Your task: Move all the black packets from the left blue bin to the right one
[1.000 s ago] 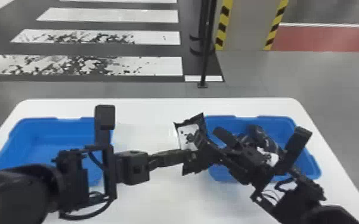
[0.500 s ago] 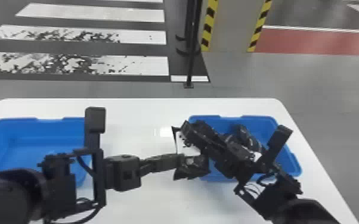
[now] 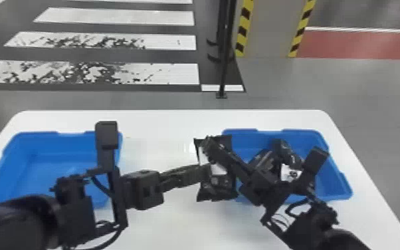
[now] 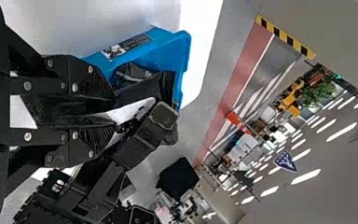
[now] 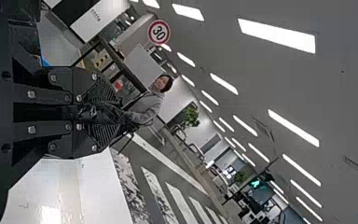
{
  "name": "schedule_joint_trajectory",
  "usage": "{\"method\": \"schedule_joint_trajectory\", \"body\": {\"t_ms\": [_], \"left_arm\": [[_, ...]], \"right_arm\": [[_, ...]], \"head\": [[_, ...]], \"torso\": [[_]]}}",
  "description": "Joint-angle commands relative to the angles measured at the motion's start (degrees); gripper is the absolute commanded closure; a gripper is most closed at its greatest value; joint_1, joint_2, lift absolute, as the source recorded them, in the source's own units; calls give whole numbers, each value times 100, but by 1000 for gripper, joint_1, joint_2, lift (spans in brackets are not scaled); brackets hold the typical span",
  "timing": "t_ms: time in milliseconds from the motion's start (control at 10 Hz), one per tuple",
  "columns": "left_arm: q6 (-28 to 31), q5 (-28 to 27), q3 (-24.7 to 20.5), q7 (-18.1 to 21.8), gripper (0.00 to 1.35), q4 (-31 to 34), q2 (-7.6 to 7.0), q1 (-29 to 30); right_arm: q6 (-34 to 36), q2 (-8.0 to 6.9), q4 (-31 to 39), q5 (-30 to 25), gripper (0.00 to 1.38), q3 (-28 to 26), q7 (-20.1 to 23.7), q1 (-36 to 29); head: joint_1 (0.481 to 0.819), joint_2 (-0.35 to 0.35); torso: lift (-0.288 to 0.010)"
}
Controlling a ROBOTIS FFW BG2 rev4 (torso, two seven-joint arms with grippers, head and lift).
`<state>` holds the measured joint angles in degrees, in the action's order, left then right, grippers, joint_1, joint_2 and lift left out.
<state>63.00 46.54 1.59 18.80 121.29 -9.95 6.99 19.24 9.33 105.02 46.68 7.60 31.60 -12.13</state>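
Between the bins, beside the right blue bin (image 3: 337, 179), a black packet with a white label (image 3: 218, 189) hangs above the table. My left gripper (image 3: 206, 171) is opening at its side, and my right gripper (image 3: 207, 146) is shut on its upper part. In the left wrist view, the packet (image 4: 140, 93) comes out from between the fingers of the left gripper (image 4: 112, 112). The right wrist view has crumpled black film (image 5: 93, 112) pinched in the right gripper (image 5: 116, 112). Several other black packets (image 3: 264, 161) lie in the right bin. The left blue bin (image 3: 63, 166) shows bare blue floor.
Both bins stand on a white table (image 3: 176, 123), with the left arm reaching over the left bin's near corner and the right arm over the right bin's near side. A thin black post (image 3: 224, 66) stands on the floor behind the table.
A second ago my right gripper stood open at the packet; its fingers have since come together on it. The left gripper has begun to open and let go of it. The head view has shifted sideways slightly.
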Motion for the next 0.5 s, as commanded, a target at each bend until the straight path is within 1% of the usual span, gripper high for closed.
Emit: {"method": "schedule_joint_trajectory", "body": {"t_ms": [0, 100, 200, 300, 400], "left_arm": [[-70, 76, -22, 10, 297, 0, 19, 130], [-253, 191, 1, 54, 191, 14, 37, 229], [-380, 259, -10, 107, 139, 183, 45, 425], [-661, 259, -10, 151, 131, 464, 45, 721], [-1223, 271, -56, 274, 131, 703, 54, 1058]], "right_arm": [[2, -2, -18, 108, 1280, -132, 4, 4], [-12, -11, -117, 74, 1280, -315, -5, 61], [-26, -2, -313, 40, 1280, -589, -5, 173], [-26, 16, -567, -109, 1280, -954, -31, 328], [-12, 60, -806, -280, 1280, -1217, -49, 497]], "head": [[695, -31], [695, -32], [695, -50], [695, -88], [695, -132]], "torso": [[-138], [-138], [-138], [-138], [-138]]}}
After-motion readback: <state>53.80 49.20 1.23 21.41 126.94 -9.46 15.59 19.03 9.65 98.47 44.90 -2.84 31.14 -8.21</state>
